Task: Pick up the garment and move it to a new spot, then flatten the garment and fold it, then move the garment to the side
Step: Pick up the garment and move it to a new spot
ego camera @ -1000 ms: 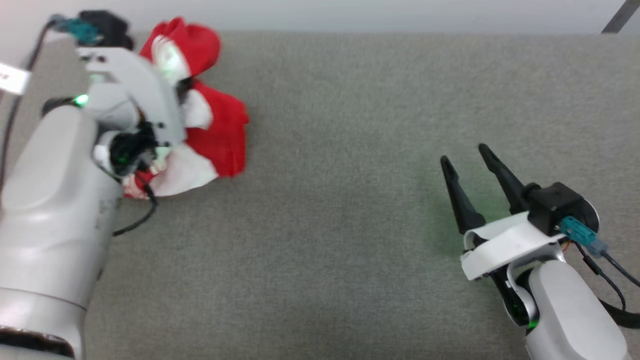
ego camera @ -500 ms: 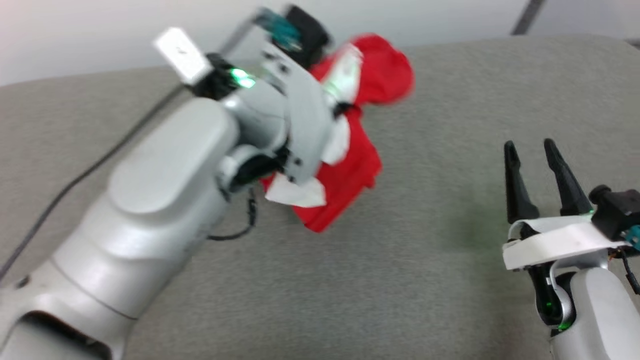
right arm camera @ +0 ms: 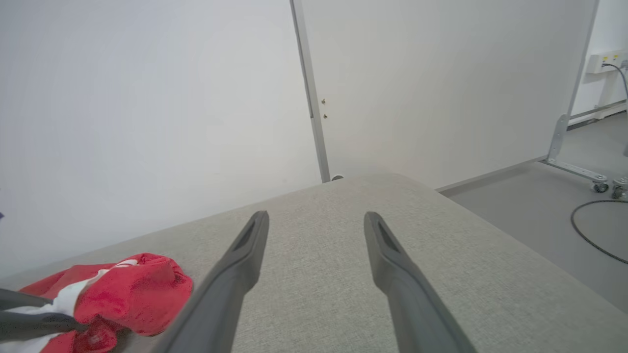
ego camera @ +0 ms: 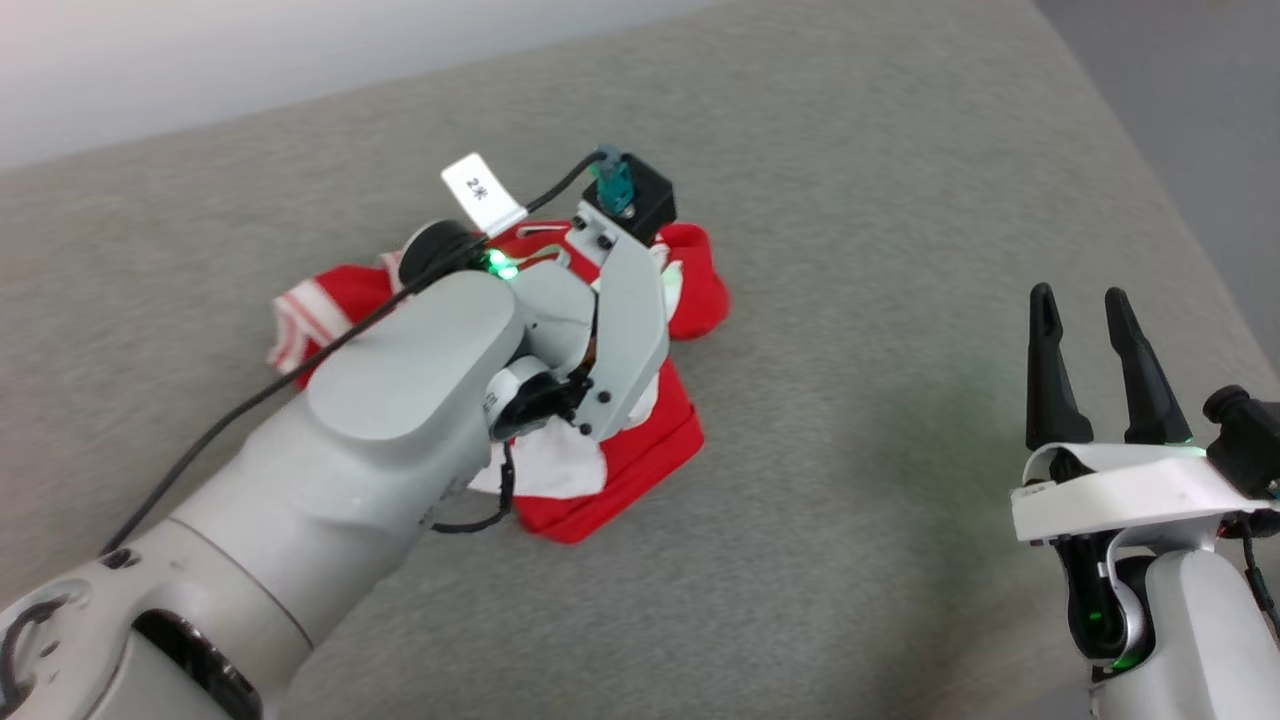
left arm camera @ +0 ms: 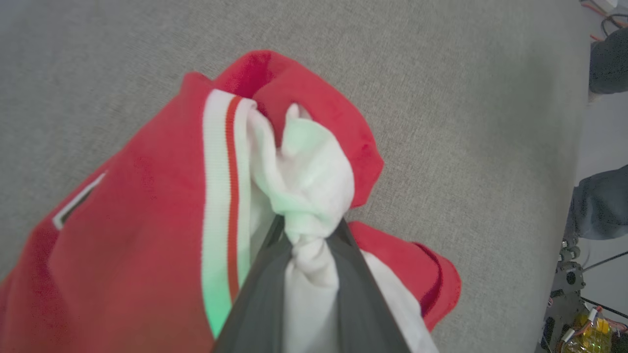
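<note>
Closer now to the right gripper (ego camera: 1080, 305), whose jaws gape empty, the garment (ego camera: 640, 470) slumps on the grey pad (ego camera: 850, 500). Left wrist view reveals what the forearm (ego camera: 400, 370) hides overhead: left gripper (left arm camera: 311, 224) pinching its white fold.

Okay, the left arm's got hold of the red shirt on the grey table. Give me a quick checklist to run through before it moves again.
1. Grip: ok. The left gripper is shut on a twist of white cloth of the red jersey shirt with white sleeves and striped trim.
2. Other arm free: ok. The right gripper is open, holds nothing and is apart from the shirt.
3. Shirt flattened: not ok. It is bunched in a heap.
4. Landing room: ok. The grey fabric tabletop between the shirt and the right gripper is bare.
5. Shirt lifted off the tabletop: not ok.
</note>
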